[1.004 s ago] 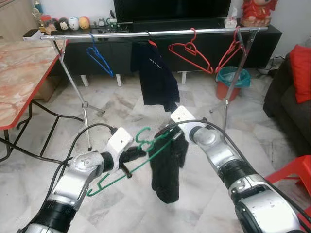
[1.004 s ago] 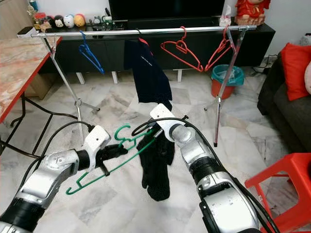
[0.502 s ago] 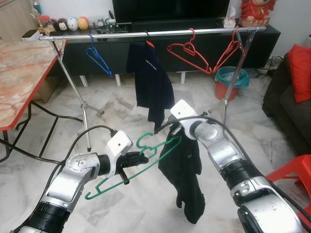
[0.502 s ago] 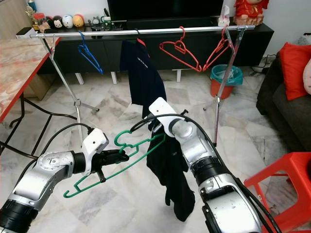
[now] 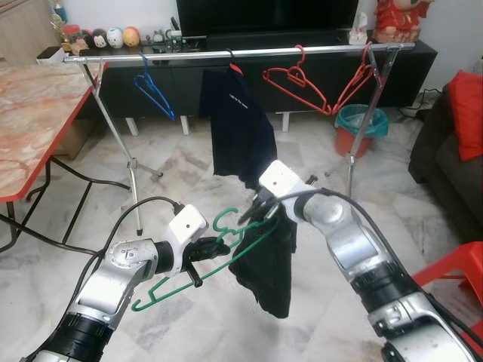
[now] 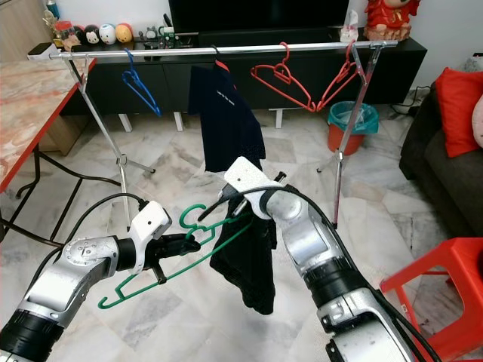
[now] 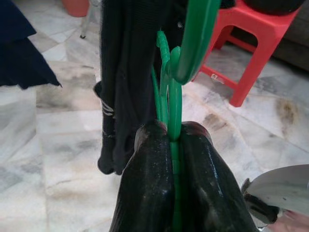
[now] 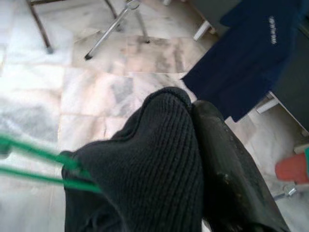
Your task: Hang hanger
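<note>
Left wrist view: the left gripper (image 7: 170, 145) is pinching the thin green plastic hanger (image 5: 198, 260), fingers pressed together on its bar. Its long axis is slanting up toward the right gripper (image 5: 260, 213), which is clamping the black knitted garment (image 5: 268, 260) draped on that end. Beyond both, the silver clothes rail (image 5: 226, 51) is waiting.

rail (image 5: 226, 53) stood at 12 o'clock, before cabinet (image 5: 423, 56) | shirt (image 5: 238, 121) hung mid-rail | bin (image 5: 361, 124) at 1 o'clock | bench (image 5: 30, 113) at 10 | stool (image 6: 438, 279) at 4 | hanger (image 6: 189, 249) lay left of sweater (image 6: 245, 256)
</note>
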Robot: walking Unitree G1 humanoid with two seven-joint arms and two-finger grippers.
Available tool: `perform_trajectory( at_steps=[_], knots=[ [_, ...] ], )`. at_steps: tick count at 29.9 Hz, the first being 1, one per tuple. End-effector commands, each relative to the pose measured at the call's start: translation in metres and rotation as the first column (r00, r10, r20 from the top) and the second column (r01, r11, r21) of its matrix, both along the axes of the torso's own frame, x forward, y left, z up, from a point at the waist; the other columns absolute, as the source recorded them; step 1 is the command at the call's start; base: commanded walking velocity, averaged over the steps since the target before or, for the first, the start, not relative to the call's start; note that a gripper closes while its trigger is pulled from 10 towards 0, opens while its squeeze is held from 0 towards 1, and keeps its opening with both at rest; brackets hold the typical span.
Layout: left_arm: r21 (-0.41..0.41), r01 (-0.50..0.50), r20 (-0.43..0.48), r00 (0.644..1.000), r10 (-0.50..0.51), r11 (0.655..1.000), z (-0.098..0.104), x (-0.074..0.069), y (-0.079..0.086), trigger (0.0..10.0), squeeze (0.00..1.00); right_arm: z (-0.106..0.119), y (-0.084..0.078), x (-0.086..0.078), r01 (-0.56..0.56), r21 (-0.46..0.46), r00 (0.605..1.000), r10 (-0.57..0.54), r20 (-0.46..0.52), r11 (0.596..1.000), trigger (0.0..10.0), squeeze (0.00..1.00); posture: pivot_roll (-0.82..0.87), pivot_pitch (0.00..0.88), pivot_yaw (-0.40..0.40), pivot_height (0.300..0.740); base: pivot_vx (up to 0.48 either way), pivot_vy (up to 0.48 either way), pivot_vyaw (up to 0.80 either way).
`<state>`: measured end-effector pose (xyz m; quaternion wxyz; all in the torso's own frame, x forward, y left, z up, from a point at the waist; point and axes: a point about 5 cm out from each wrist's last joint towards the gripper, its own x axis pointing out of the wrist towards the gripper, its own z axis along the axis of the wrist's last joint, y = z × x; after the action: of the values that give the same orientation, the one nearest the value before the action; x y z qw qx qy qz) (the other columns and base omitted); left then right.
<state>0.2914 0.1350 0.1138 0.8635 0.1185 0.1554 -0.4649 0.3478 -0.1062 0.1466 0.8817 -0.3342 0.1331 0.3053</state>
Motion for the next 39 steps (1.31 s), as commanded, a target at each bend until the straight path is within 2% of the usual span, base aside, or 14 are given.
perform_trajectory(
  at_steps=[1, 5, 10, 15, 19, 21, 25, 28, 33, 39],
  knots=[
    [0.039, -0.034, 0.033, 0.999, 0.032, 0.999, 0.001, 0.007, 0.002, 10.0, 0.00, 0.012, 0.006, -0.003, -0.052, -0.014, 0.998, 0.053, 0.035, 0.999, 10.0, 0.00, -0.06, 0.000, 0.058, 0.740, 0.000, 0.000, 0.00],
    [0.052, -0.144, 0.088, 0.986, 0.139, 0.988, 0.003, 0.020, 0.007, 10.0, 0.00, 0.009, 0.001, -0.015, -0.100, -0.060, 0.995, 0.100, 0.003, 0.993, 10.0, 0.00, -0.06, 0.000, 0.058, 0.740, 0.000, 0.000, 0.00],
    [0.023, -0.206, 0.125, 0.971, 0.202, 0.978, 0.008, 0.026, 0.007, 10.0, 0.00, 0.003, -0.001, -0.022, -0.142, -0.072, 0.990, 0.140, -0.031, 0.987, 10.0, 0.00, -0.06, 0.000, 0.061, 0.740, 0.000, 0.000, 0.00],
    [-0.019, -0.104, 0.086, 0.991, 0.105, 0.994, 0.009, 0.017, -0.002, 10.0, 0.00, 0.001, -0.002, -0.033, -0.213, -0.064, 0.975, 0.208, -0.073, 0.975, 10.0, 0.00, -0.06, 0.000, 0.062, 0.740, 0.000, 0.000, 0.00],
    [-0.050, -0.092, 0.076, 0.992, 0.095, 0.995, 0.008, 0.016, -0.005, 10.0, 0.00, -0.001, -0.005, -0.041, -0.271, -0.072, 0.960, 0.264, -0.092, 0.960, 10.0, 0.00, -0.06, 0.000, 0.061, 0.740, 0.000, 0.000, 0.00],
    [-0.067, -0.067, 0.064, 0.995, 0.071, 0.995, 0.009, 0.013, -0.007, 10.0, 0.00, 0.000, -0.006, -0.044, -0.297, -0.047, 0.952, 0.291, -0.099, 0.954, 10.0, 0.00, -0.06, 0.000, 0.062, 0.740, 0.000, 0.000, 0.00],
    [-0.076, -0.037, 0.059, 0.997, 0.041, 0.996, 0.008, 0.011, -0.010, 10.0, 0.00, 0.001, -0.010, -0.057, -0.393, -0.017, 0.913, 0.388, -0.129, 0.919, 10.0, 0.00, -0.06, 0.000, 0.063, 0.740, 0.000, 0.000, 0.00],
    [-0.087, -0.025, 0.050, 0.998, 0.029, 0.996, 0.008, 0.010, -0.011, 10.0, 0.00, -0.003, -0.020, -0.059, -0.394, -0.061, 0.911, 0.380, -0.163, 0.917, 10.0, 0.00, -0.06, 0.000, 0.063, 0.740, 0.000, 0.000, 0.00],
    [-0.096, 0.016, 0.038, 0.999, -0.013, 0.995, 0.010, 0.005, -0.009, 10.0, 0.00, -0.012, -0.053, -0.055, -0.344, -0.222, 0.930, 0.299, -0.214, 0.912, 10.0, 0.00, -0.07, 0.000, 0.065, 0.740, 0.000, 0.000, 0.00],
    [-0.108, 0.064, -0.009, 0.998, -0.065, 0.992, 0.008, -0.002, -0.006, 10.0, 0.00, -0.008, -0.056, -0.058, -0.401, -0.225, 0.910, 0.357, -0.212, 0.888, 10.0, 0.00, -0.07, 0.000, 0.065, 0.740, 0.000, 0.000, 0.00]
  ],
)
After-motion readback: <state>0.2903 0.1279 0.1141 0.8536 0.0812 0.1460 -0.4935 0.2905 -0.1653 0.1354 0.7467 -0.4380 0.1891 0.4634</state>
